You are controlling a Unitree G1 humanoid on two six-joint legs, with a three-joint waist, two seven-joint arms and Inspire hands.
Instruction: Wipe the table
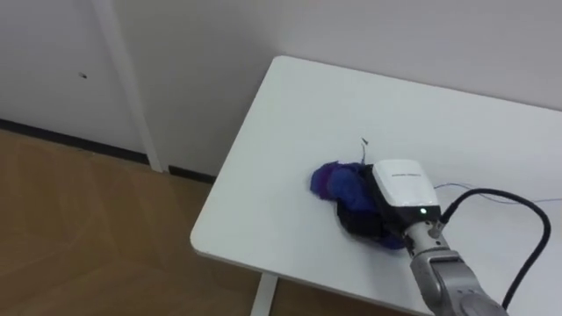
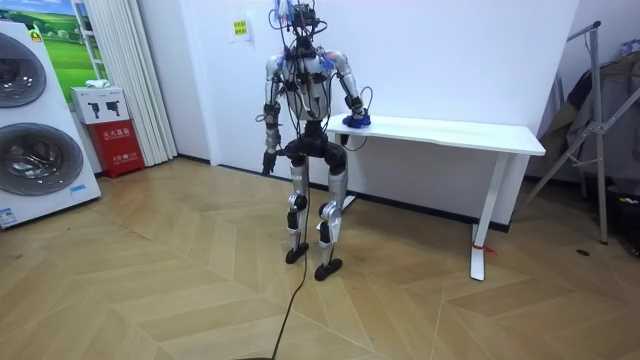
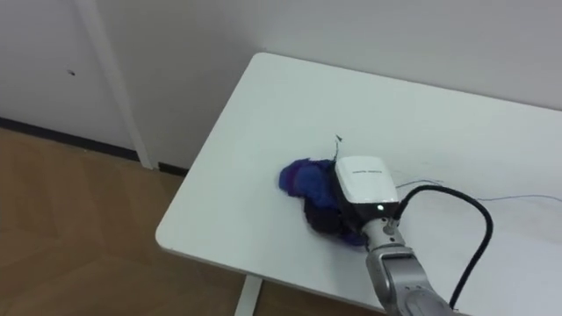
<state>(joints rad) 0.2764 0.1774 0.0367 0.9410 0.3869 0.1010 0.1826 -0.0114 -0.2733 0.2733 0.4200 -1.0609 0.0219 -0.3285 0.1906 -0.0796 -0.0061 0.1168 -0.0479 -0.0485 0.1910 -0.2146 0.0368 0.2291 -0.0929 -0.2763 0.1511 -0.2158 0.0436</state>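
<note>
A bunched blue and purple cloth (image 1: 332,182) lies on the white table (image 1: 299,114), near its left end and front edge. My right hand (image 1: 402,183) comes in from the lower right and closes on the cloth from the side, its white back facing up and its dark fingers curled into the folds. The cloth's right part is hidden by the hand. In the room view I stand upright at the table's end on that view's left, with the right arm reaching to the cloth (image 2: 357,122). My left hand (image 2: 267,162) hangs at my side.
The table's rounded corner and front edge (image 1: 206,241) lie just left of the cloth, with wooden floor below. A white wall runs behind the table. Thin wires (image 1: 492,191) lie on the tabletop to the right. Washing machines (image 2: 35,130) stand far off.
</note>
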